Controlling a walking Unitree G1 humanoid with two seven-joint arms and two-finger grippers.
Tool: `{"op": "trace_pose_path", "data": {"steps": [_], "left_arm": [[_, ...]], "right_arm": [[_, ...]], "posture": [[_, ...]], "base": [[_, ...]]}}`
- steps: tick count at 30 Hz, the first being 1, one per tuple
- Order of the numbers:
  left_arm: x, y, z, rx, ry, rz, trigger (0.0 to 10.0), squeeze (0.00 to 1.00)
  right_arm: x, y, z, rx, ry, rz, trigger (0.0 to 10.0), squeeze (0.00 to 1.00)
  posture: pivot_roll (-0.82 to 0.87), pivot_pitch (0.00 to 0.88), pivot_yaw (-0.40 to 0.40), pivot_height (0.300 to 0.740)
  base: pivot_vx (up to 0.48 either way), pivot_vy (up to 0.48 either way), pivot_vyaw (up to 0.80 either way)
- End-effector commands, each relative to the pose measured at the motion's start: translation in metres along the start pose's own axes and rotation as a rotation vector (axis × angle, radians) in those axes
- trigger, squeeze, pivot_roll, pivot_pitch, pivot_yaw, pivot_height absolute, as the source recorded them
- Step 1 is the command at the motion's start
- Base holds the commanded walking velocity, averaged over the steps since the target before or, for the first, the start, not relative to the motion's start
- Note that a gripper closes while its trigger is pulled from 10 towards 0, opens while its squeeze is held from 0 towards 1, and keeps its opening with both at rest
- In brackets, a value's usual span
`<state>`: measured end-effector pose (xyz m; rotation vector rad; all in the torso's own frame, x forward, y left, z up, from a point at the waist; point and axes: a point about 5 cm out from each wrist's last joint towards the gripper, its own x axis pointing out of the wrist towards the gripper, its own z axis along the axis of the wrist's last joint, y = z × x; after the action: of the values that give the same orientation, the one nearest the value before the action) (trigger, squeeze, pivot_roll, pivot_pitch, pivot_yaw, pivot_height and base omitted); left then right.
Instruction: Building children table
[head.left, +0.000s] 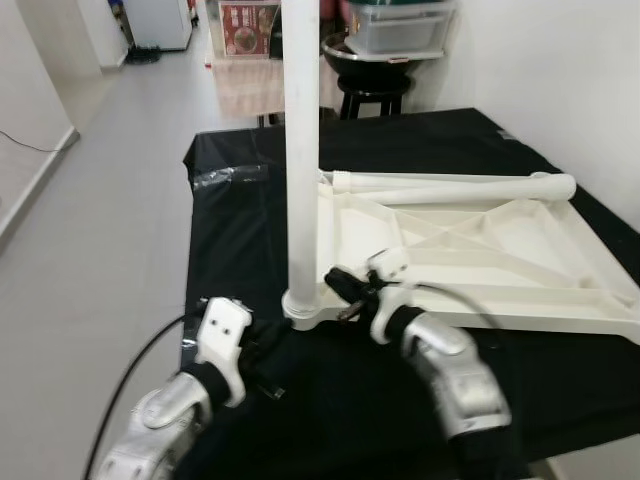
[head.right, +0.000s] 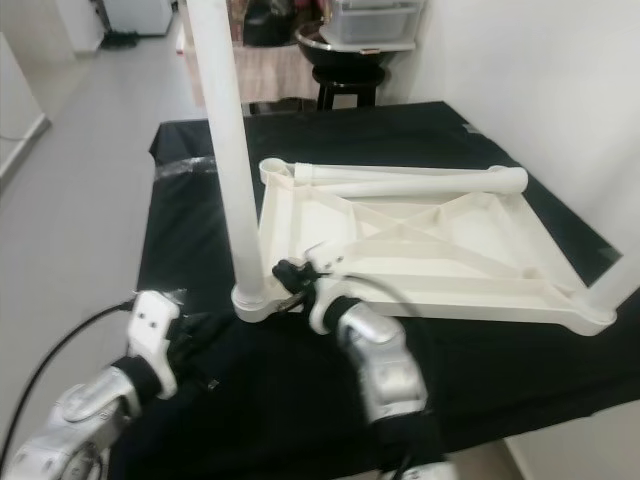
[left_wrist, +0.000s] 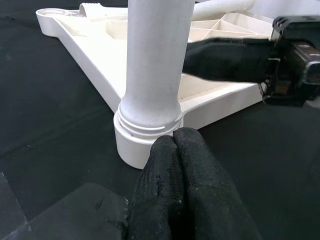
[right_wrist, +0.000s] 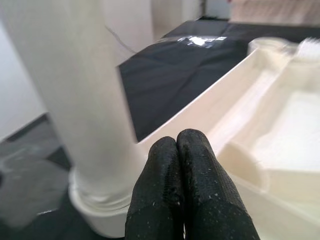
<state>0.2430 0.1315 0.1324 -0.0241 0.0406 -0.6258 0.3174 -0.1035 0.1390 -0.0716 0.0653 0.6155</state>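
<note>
White upright leg (head.left: 301, 150) at tabletop (head.left: 480, 250) corner, left gripper (left_wrist: 175, 150) and right gripper (right_wrist: 177, 145) both pressed together beside it.

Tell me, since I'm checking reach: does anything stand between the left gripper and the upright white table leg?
Nothing visible does. The left gripper, fingers shut, sits right at the corner socket beneath the upright white plastic table leg.

Upright leg (head.left: 301, 150) between both grippers' paths

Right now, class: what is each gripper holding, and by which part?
Nothing. The left gripper and right gripper are both shut on nothing, beside the base of the upright leg.
</note>
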Motion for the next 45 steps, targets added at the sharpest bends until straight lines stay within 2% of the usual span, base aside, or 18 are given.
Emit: {"op": "trace_pose_path", "data": {"steps": [1,2,8,9,10,11,13,14,16,19,23,24,30,34,41,43,44,45], "left_arm": [[-0.001,0.002,-0.002,0.002,0.019,0.0,10.0,0.0],[-0.001,0.003,-0.003,0.004,0.022,-0.005,10.0,0.0],[0.0,0.004,-0.002,0.004,0.016,0.008,10.0,0.0],[0.0,0.004,-0.002,0.003,0.013,0.018,10.0,0.0],[0.0,0.004,-0.002,0.003,0.013,0.018,10.0,0.0],[-0.001,0.004,-0.002,0.003,0.014,0.019,10.0,0.0],[-0.001,0.004,-0.002,0.004,0.014,0.019,10.0,0.0],[-0.001,0.004,-0.002,0.005,0.017,0.017,10.0,0.0],[-0.001,0.004,-0.002,0.005,0.017,0.017,10.0,0.0],[-0.002,0.003,-0.002,0.009,0.021,0.015,10.0,0.0],[-0.002,0.002,-0.001,0.008,0.018,0.018,10.0,0.0],[-0.002,0.001,-0.001,0.007,0.016,0.019,10.0,0.0],[-0.002,0.0,-0.001,0.008,0.016,0.02,10.0,0.0],[-0.005,-0.003,-0.001,0.026,0.02,0.031,10.0,0.0],[-0.006,-0.005,-0.002,0.028,0.02,0.037,10.0,0.0],[-0.006,-0.005,-0.002,0.028,0.019,0.039,10.0,0.0],[-0.007,-0.006,-0.002,0.027,0.02,0.039,10.0,0.0],[-0.007,-0.006,-0.002,0.027,0.02,0.039,10.0,0.0]], "right_arm": [[0.001,-0.004,0.001,-0.014,0.009,-0.005,0.0,0.0],[0.003,-0.008,0.0,0.037,0.007,-0.003,0.0,0.0],[0.004,0.003,0.0,0.038,0.035,0.061,0.0,0.0],[0.004,0.005,0.004,0.068,0.027,0.067,3.4,0.0],[0.004,0.005,0.004,0.068,0.027,0.067,3.4,0.0],[0.003,0.006,0.007,0.067,0.017,0.08,10.0,0.0],[0.003,0.006,0.008,0.064,0.009,0.09,10.0,0.0],[0.003,0.005,0.012,0.06,-0.008,0.124,10.0,0.97],[0.003,0.005,0.012,0.06,-0.008,0.124,10.0,0.97],[0.002,-0.019,0.033,-0.005,-0.045,0.268,10.0,1.0],[0.001,-0.035,0.048,-0.037,-0.057,0.329,10.0,1.0],[0.003,-0.039,0.056,-0.063,-0.068,0.391,10.0,1.0],[0.013,-0.034,0.065,-0.08,-0.086,0.458,10.0,1.0],[0.032,-0.012,0.066,-0.106,-0.063,0.633,10.0,1.0],[0.036,-0.012,0.062,-0.129,-0.006,0.741,10.0,1.0],[0.036,-0.014,0.06,-0.142,0.009,0.764,10.0,0.97],[0.036,-0.015,0.06,-0.144,0.013,0.768,10.0,0.45],[0.036,-0.016,0.06,-0.145,0.015,0.77,10.0,0.45]], "posture": [[-0.04,0.075,-0.009,0.74],[-0.03,0.074,-0.016,0.74],[-0.03,0.07,-0.02,0.74],[-0.02,0.07,-0.018,0.74],[-0.02,0.07,-0.018,0.74],[-0.01,0.069,-0.015,0.74],[-0.01,0.069,-0.015,0.74],[0.01,0.069,-0.017,0.74],[0.01,0.069,-0.017,0.74],[0.01,0.073,-0.026,0.74],[0.01,0.076,-0.033,0.74],[0.02,0.077,-0.033,0.74],[0.03,0.079,-0.036,0.74],[0.06,0.079,-0.041,0.74],[0.07,0.078,-0.05,0.74],[0.07,0.078,-0.051,0.74],[0.07,0.075,-0.049,0.74],[0.07,0.075,-0.049,0.74]], "base": [[0.0,0.0,0.0],[0.0,0.0,0.0],[0.0,0.0,0.0],[0.0,0.0,0.0],[0.0,0.0,0.0],[0.0,0.0,0.0],[0.0,0.0,0.0],[0.0,0.0,0.0],[0.0,0.0,0.0],[0.0,0.0,0.0],[0.0,0.0,0.0],[0.0,0.0,0.0],[0.0,0.0,0.0],[0.0,0.0,0.0],[0.0,0.0,0.0],[0.0,0.0,0.0],[0.0,0.0,0.0],[0.0,0.0,0.0]]}}
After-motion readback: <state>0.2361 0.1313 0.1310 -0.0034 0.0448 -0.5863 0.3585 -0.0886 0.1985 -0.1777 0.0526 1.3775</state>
